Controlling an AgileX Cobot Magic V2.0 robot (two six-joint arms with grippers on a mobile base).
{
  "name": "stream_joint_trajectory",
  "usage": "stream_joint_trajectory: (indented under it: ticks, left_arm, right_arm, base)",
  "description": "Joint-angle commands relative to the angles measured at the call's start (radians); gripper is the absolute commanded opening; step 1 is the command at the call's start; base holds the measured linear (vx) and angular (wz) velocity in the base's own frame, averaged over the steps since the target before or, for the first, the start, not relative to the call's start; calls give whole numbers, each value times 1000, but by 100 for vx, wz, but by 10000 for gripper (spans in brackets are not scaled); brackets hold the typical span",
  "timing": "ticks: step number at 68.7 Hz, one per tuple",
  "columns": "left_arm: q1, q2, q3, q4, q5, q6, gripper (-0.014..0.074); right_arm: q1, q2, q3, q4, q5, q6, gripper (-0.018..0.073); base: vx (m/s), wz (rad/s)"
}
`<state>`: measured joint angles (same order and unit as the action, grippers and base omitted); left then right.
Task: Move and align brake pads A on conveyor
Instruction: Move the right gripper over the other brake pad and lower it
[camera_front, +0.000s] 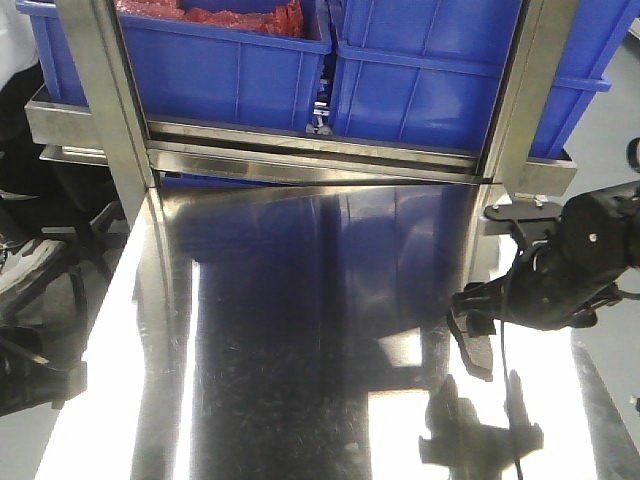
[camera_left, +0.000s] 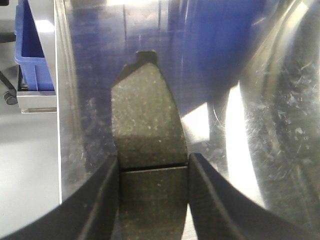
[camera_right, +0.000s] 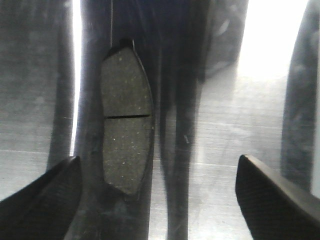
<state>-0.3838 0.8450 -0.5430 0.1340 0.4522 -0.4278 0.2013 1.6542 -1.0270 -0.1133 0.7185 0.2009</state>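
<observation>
My left tool (camera_left: 152, 165) is clamped on a brake pad (camera_left: 147, 115). Its two black fingers (camera_left: 102, 197) press the pad's long edges just behind the centre groove, and the front half sticks out ahead of the tool, with a small tab at the far end. The shiny steel tabletop (camera_left: 280, 150) lies beneath; the pad is held well clear of it. A blue bin (camera_left: 32, 55) stands beyond the tabletop's edge, off to one finger's side.

My right tool (camera_right: 159, 162) is spread wide and holds nothing. A second brake pad (camera_right: 126, 120) lies flat on the tabletop ahead of it, lengthwise along the tool's line, with its groove across the middle. It sits off centre, close to the finger (camera_right: 50, 195) on the view's left and well apart from the other. Neither finger touches it.

From the front camera, the tabletop runs out to a steel rack (camera_front: 300, 150) carrying two blue bins (camera_front: 450, 80), one with red material (camera_front: 210, 15) inside.
</observation>
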Motion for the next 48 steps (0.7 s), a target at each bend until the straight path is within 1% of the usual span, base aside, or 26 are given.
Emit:
stream_joint_trajectory:
  ticks: [1, 10, 34, 41, 48]
  left_arm:
    - [2, -13, -27, 8, -78, 0, 2]
    - [2, -13, -27, 8, -78, 0, 2]
    - [2, -13, -27, 8, -78, 0, 2]
    - [2, -13, -27, 8, -78, 0, 2]
    - [2, -13, -27, 8, -78, 0, 2]
  right_arm:
    - [-1, 2, -32, 22, -44, -32, 577]
    - [-1, 42, -32, 49, -70, -42, 577]
    - [-1, 88, -32, 46, -108, -57, 571]
    - [-1, 96, -32, 44, -109, -57, 549]
    - [-1, 103, -32, 42, -110, -58, 510]
  base:
    - [0, 0]
    - [0, 0]
    - [0, 0]
    - [0, 0]
    - [0, 0]
